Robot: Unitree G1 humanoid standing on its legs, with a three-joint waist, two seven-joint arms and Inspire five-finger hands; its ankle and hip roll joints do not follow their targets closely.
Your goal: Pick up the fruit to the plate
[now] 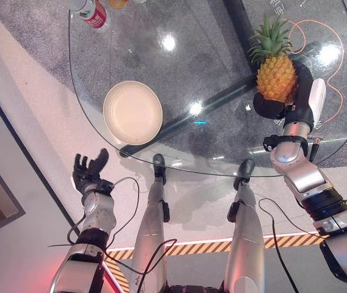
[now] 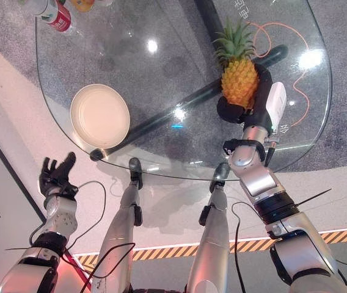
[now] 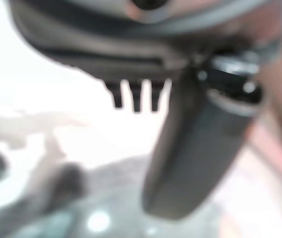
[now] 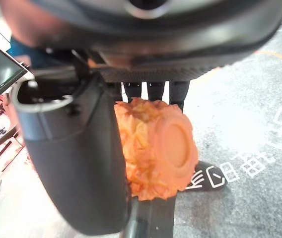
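Pineapple point(image 1: 277, 78) sits upright in the right hand point(image 1: 283, 105), its fingers point(image 4: 151, 90) and thumb curled around it.

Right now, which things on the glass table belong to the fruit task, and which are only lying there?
Belong: pineapple, held in the right hand; plate.
Only lying there: red-labelled bottle and an orange item at the far edge.

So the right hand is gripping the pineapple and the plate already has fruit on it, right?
Not quite. The right hand does grip the pineapple, but the plate holds nothing yet, as the left eye view shows.
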